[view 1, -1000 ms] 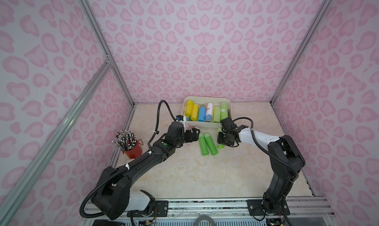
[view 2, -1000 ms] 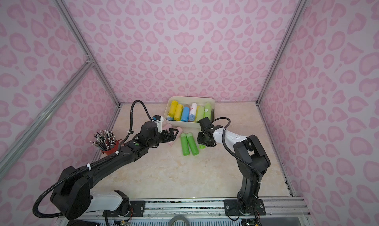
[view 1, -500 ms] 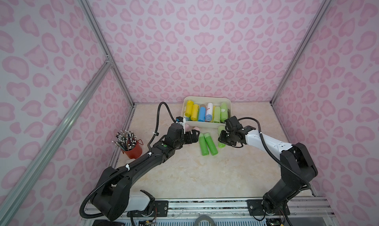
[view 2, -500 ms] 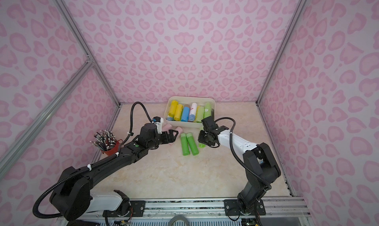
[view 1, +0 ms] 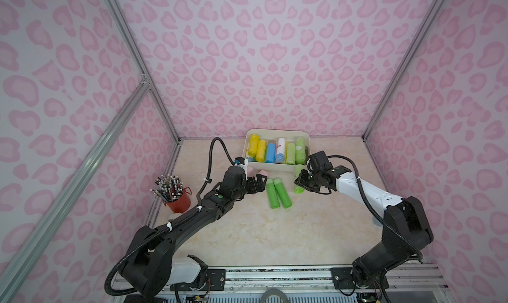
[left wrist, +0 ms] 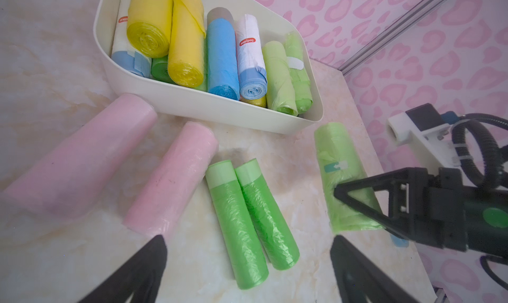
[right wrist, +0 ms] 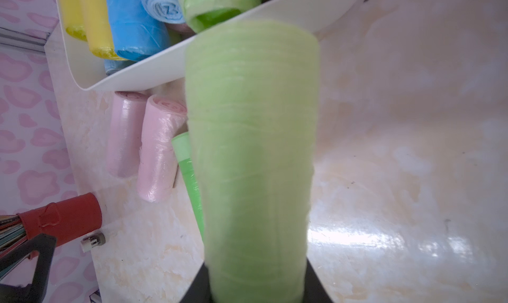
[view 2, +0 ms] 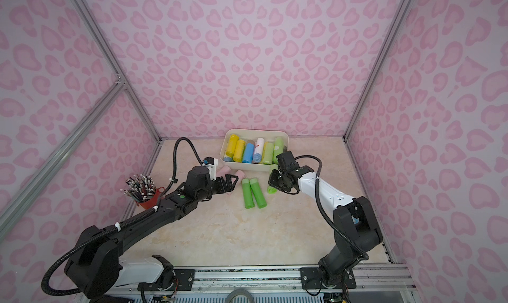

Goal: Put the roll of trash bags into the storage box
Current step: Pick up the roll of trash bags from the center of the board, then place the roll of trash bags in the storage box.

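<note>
The storage box point(view 1: 275, 167) point(view 2: 247, 167) point(left wrist: 206, 106) point(right wrist: 165, 65) stands at the back of the table, holding several yellow, blue, white and green rolls. My right gripper point(view 1: 302, 182) point(view 2: 275, 181) point(right wrist: 255, 282) is shut on a light green roll of trash bags point(view 1: 298, 175) point(view 2: 272, 175) point(left wrist: 343, 178) point(right wrist: 253, 139). The roll's far end points at the box's front right corner. I cannot tell whether the roll is off the table. My left gripper point(view 1: 258, 182) point(view 2: 229, 185) point(left wrist: 248, 241) is open and holds nothing, just left of two darker green rolls point(view 1: 277, 193) point(view 2: 254, 193) point(left wrist: 247, 219).
Two pink rolls point(left wrist: 170, 178) point(right wrist: 159, 147) lie in front of the box, beside my left gripper. A red cup of pencils point(view 1: 177, 200) point(view 2: 145, 198) point(right wrist: 63, 222) stands at the table's left edge. Pink patterned walls close in three sides.
My right gripper has tightened on the light green roll, and that arm's elbow has swung out to the right and toward the front. The left arm has not moved.
</note>
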